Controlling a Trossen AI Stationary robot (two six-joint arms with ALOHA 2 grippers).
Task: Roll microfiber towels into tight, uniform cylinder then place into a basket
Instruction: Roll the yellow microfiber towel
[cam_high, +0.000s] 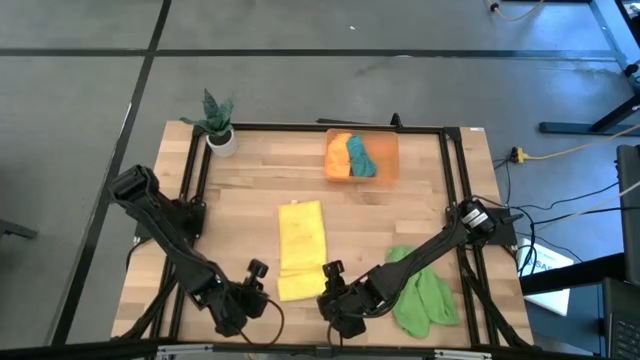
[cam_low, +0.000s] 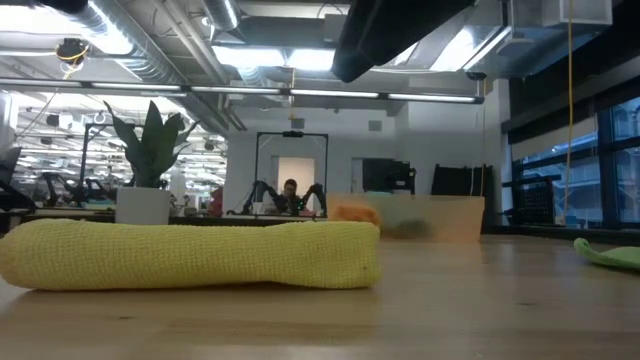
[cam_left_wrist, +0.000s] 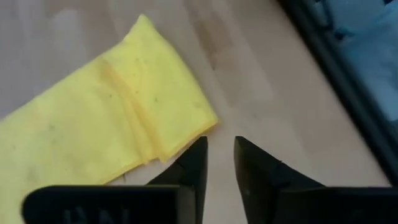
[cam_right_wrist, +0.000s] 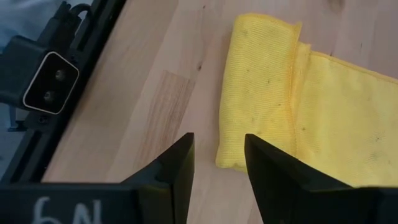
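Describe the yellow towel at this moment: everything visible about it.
The yellow towel is a soft, finely textured microfiber cloth, folded into a long narrow strip lying flat on the wooden table, near its middle. The end nearest the arms is rolled up into a short, thick bundle; the low view shows that roll as a rounded log. The rest remains flat, with layered edges showing. Nothing grips it: the left gripper and right gripper sit open beside the rolled end, not touching it.

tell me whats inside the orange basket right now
The basket holds two towels side by side: an orange towel and a teal towel. Whatever lies beneath them is covered.
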